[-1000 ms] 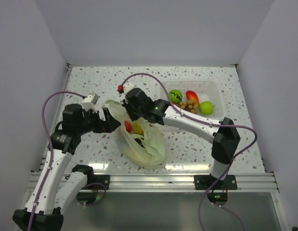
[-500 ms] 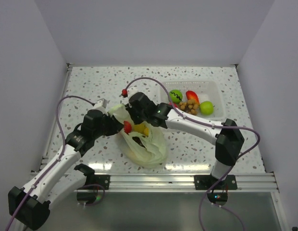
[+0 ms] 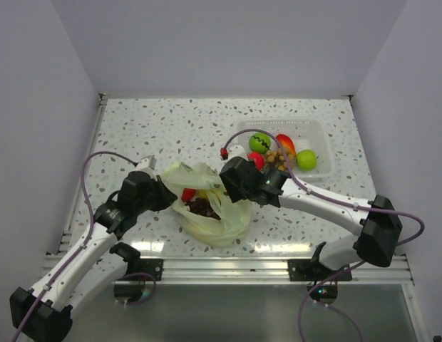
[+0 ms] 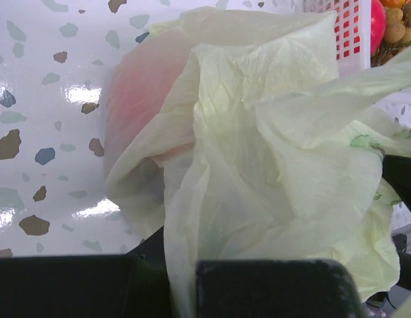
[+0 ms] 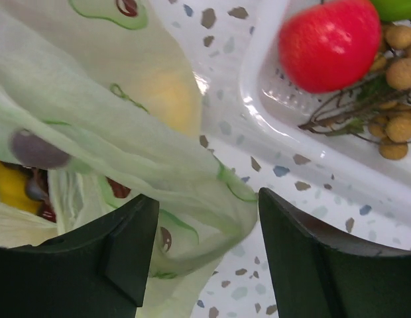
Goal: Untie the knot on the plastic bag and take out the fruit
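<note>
Fingers of the left gripper (image 4: 167, 285) are pressed together on a fold of the pale green bag (image 3: 219, 217). The right gripper (image 5: 204, 202) has its fingers spread, with bag film lying loose between them. The bag sits open-mouthed near the middle of the table's near edge. Fruit (image 3: 199, 205) shows inside, red and dark purple pieces. The table (image 3: 150, 128) is white, speckled and glossy. A white basket (image 3: 317, 127) sits toward the far right corner. Plain pale walls (image 3: 221, 43) stand on three sides.

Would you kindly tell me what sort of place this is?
Probably a robot test booth in a lab: plain white walls enclose a speckled table, and two robot arms are bolted to a metal rail.
</note>
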